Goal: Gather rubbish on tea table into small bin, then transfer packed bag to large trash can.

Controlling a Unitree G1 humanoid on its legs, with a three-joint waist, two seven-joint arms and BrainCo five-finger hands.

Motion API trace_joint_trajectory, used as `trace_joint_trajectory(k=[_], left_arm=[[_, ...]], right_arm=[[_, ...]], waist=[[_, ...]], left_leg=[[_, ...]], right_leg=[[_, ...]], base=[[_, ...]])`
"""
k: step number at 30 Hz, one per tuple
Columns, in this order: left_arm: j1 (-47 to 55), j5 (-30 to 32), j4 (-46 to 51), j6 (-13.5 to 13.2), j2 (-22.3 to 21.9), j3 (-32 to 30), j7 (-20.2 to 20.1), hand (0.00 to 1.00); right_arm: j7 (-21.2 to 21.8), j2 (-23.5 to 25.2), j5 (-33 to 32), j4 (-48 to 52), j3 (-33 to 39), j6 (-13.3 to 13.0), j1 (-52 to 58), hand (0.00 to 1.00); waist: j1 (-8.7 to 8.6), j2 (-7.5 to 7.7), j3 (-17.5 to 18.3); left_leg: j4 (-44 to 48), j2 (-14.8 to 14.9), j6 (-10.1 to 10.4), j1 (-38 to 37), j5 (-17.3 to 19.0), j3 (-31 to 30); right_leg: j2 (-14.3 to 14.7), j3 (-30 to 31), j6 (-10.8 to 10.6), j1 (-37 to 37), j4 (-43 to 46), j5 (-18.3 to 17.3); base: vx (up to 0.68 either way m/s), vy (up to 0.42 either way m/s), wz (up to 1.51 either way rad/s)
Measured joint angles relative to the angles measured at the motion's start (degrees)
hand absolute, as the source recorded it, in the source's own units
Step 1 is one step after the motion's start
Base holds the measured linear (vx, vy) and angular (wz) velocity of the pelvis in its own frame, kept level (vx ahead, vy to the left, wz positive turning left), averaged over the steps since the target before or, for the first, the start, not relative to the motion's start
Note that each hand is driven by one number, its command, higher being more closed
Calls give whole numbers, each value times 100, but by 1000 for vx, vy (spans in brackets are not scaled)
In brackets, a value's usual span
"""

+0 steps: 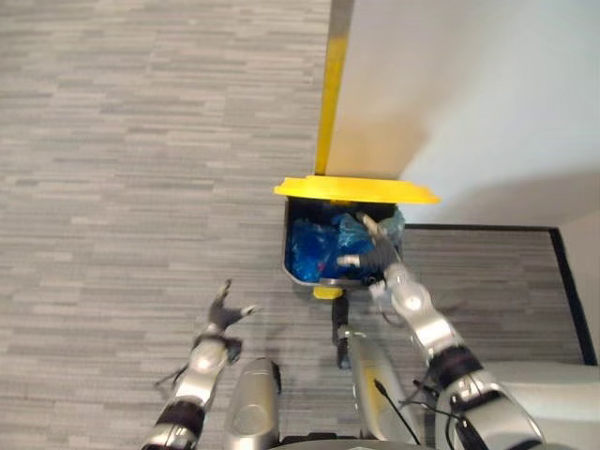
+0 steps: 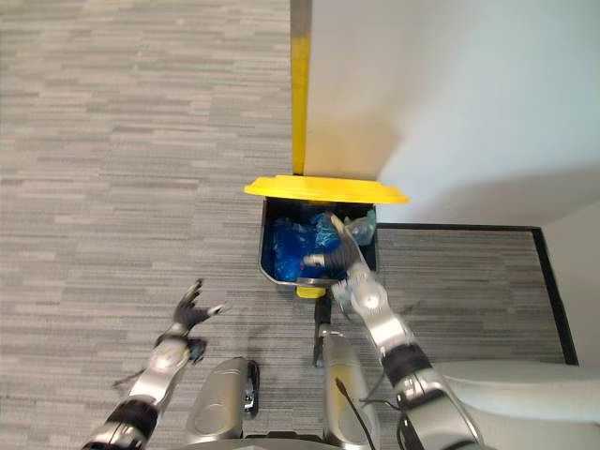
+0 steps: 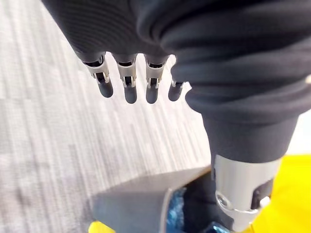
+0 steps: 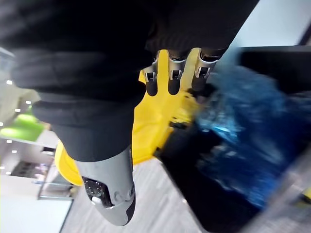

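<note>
A dark large trash can (image 1: 302, 277) stands on the carpet with its yellow lid (image 1: 356, 190) raised. A blue packed bag (image 1: 314, 248) lies inside it. My right hand (image 1: 377, 253) reaches over the can's near right rim, its fingers relaxed and straight just above the bag (image 4: 243, 145), with nothing held. My left hand (image 1: 223, 311) hovers over the carpet to the left of the can, fingers spread and empty; its wrist view shows straight fingers (image 3: 129, 85) above the can's grey rim (image 3: 131, 204).
A white wall (image 1: 469, 94) with a yellow vertical strip (image 1: 330, 94) rises right behind the can. A black line (image 1: 487, 227) borders a carpet patch at right. Grey striped carpet (image 1: 122, 187) stretches away on the left.
</note>
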State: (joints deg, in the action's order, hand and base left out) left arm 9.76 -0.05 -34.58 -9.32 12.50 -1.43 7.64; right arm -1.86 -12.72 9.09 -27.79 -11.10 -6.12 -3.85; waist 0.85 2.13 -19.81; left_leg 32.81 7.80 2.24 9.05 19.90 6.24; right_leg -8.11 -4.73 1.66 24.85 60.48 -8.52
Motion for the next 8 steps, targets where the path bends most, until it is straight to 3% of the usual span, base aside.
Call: trace_joint_trajectory(k=[1,2,3,4,6,8], left_arm=[[243,-53,194,1,-18,-64,-54,0],[538,-106,473,-2,-78,-151,-153,0],[588,-143,533,-3,-100,-189,-164,0],[673,-197,562,-3,-340,-316,-216,0],[846,-343,699,-14,-599,-311,-336,0],[824,-640,699,-66,-722,-314,-508,0]], right_arm=[[70,3,43,20,94,0,291,0],[107,4,159,80,263,2,774,0],[118,3,229,103,347,4,913,0],[106,2,279,108,571,17,1141,0],[92,15,278,115,753,12,1342,0],[92,-13,272,-118,939,-2,1340,0]], waist=[[-5,31,110],[6,103,289],[7,127,321],[30,28,434],[57,16,767],[-6,-58,863]], left_leg=[[-70,5,51,43,-53,-26],[-99,6,105,168,-81,-75],[-135,-15,169,196,-116,-126],[-410,22,338,215,-304,-160],[-998,65,368,224,-680,-92],[-1413,147,486,170,-979,30]], right_leg=[[-81,135,-48,-220,23,-36],[-190,263,-409,-628,-360,-341],[-172,163,-535,-775,-623,-511],[-82,-54,-710,-985,-1247,-738],[58,-169,-593,-1127,-2237,-935],[229,-173,-584,-1318,-3011,-950]], base=[[-103,-200,-11],[-86,-234,-7],[-53,-238,-11],[-12,-136,-19],[25,-149,-49],[30,-141,-38]])
